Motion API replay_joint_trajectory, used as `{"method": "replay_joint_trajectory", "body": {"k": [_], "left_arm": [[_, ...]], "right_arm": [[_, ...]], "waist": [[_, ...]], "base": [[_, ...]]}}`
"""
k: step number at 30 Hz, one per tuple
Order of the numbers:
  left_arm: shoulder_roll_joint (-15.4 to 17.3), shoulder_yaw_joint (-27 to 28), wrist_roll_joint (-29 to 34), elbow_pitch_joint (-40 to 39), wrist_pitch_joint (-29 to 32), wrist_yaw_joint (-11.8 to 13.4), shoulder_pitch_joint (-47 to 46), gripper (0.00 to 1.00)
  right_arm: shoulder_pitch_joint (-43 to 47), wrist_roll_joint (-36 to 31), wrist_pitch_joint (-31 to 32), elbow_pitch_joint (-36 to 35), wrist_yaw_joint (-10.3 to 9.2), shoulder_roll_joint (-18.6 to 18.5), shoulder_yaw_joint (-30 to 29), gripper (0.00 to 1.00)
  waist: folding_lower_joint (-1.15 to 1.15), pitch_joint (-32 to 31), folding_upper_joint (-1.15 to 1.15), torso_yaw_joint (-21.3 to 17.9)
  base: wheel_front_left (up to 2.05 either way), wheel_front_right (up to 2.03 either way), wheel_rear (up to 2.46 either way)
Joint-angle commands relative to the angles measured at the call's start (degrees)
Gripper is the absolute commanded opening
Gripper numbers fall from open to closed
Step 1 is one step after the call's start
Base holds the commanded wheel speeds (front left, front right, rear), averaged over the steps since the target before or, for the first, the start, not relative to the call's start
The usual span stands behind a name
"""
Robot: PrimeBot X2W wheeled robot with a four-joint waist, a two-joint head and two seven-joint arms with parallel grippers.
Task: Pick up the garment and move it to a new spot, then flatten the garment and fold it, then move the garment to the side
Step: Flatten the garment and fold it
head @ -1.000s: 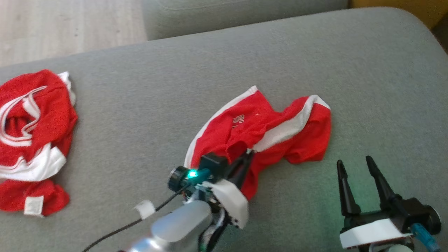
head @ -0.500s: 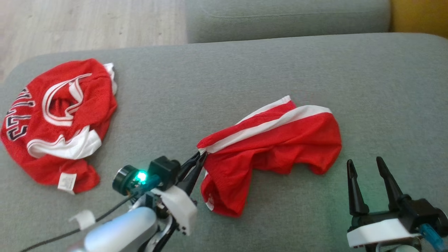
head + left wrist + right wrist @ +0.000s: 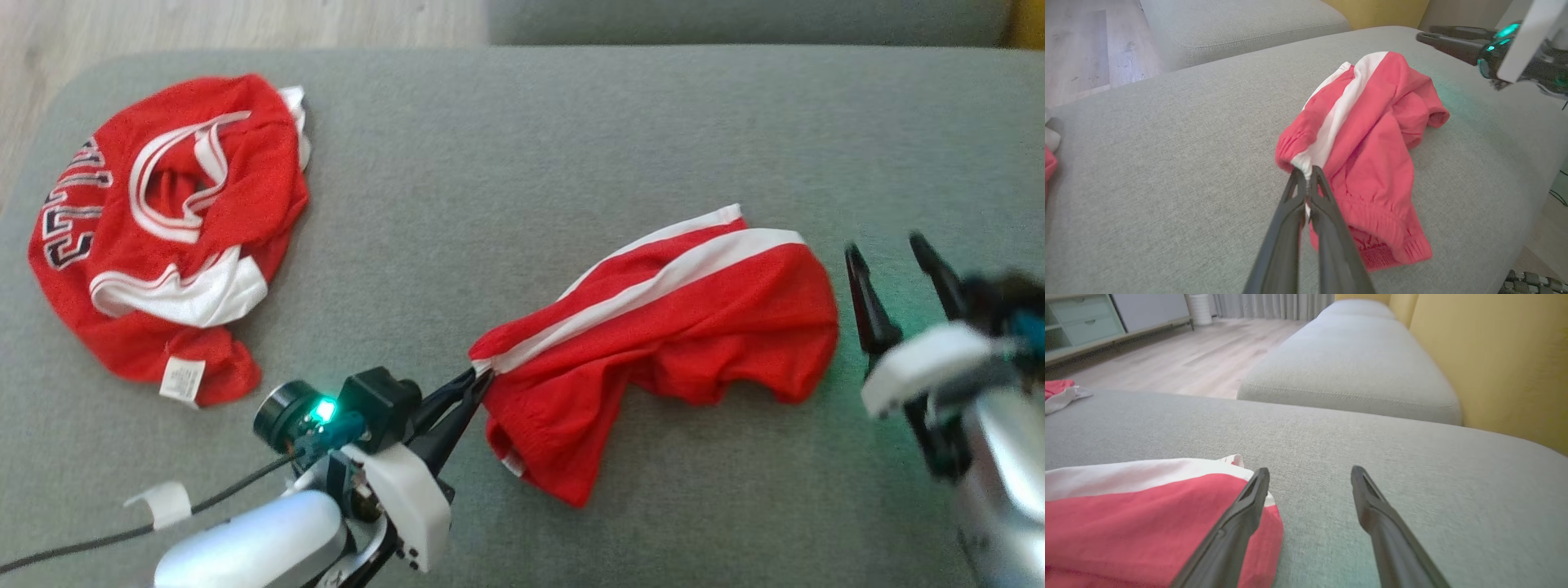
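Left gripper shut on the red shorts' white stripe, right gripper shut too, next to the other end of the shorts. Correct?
Not quite. The right gripper is open: the right wrist view shows its fingers spread apart and empty, by the end of the red shorts. The left gripper is shut on the white stripe, as you said.

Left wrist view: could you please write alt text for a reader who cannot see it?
The left gripper, jaws shut, pinches the waistband of red shorts with a white stripe, crumpled on a grey sofa. The open right gripper hovers at the upper right.
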Motion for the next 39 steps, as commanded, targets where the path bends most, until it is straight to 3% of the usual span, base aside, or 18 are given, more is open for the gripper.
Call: {"method": "replay_joint_trajectory", "body": {"k": [1,8,13,14,15,16,20,26,33,39], "left_arm": [[0.98,2.06,0.95,-1.58,0.15,-0.4,-3.59,0.0],[-0.06,1.74,1.92,-1.48,0.76,-1.3,-5.22,0.0],[-0.7,1.67,2.27,-0.9,0.66,-1.41,-5.66,0.0],[-0.74,1.72,2.23,-0.83,0.54,-1.33,-5.6,0.0],[-0.72,1.73,2.21,-0.75,0.42,-1.29,-5.52,0.0],[-0.67,1.74,2.16,-0.65,0.32,-1.24,-5.39,0.0],[-0.24,2.22,1.86,-0.37,-0.72,-0.91,-4.79,0.0],[0.88,3.97,3.13,0.19,-3.98,0.15,-5.43,0.0],[2.03,8.35,5.79,1.63,-10.14,1.11,-9.66,0.0],[2.19,10.71,7.49,3.52,-12.08,-2.19,-16.58,0.0]], "right_arm": [[-4.16,2.05,2.19,1.23,0.37,-2.47,4.39,1.0],[-11.25,10.57,10.73,8.06,0.37,-8.32,16.48,1.0],[-11.92,19.32,15.2,7.2,0.37,-12.69,25.72,0.98],[-11.74,21.23,15.49,6.55,0.37,-13.42,27.17,0.62],[-11.58,22.94,15.55,5.97,0.37,-14.13,28.42,0.16],[-11.41,24.45,15.48,5.45,0.37,-14.85,29.62,0.0],[-11.3,29.09,12.93,4.21,0.37,-16.87,32.47,0.0],[-13.39,31.24,3.94,2.81,0.37,-19.24,33.51,0.0],[-17.68,31.32,-4.93,2.44,0.37,-21.11,28.51,0.0],[-20.92,29.44,-6.13,-2.97,0.37,-24.15,22.32,0.0]], "waist": [[-0.01,1.52,0.0,1.46],[-0.01,3.16,0.0,3.81],[-0.01,3.36,0.0,4.96],[-0.01,3.32,0.0,5.04],[-0.01,3.25,0.0,5.1],[-0.01,3.14,0.0,5.12],[-0.01,2.36,0.0,4.57],[-0.01,0.48,0.0,2.13],[-0.01,-2.17,0.0,-2.34],[-0.01,-4.31,0.0,-6.28]], "base": [[0.0,0.0,0.0],[0.0,0.0,0.0],[0.0,0.0,0.0],[0.0,0.0,0.0],[0.0,0.0,0.0],[0.0,0.0,0.0],[0.0,0.0,0.0],[0.0,0.0,0.0],[0.0,0.0,0.0],[0.0,0.0,0.0]]}}
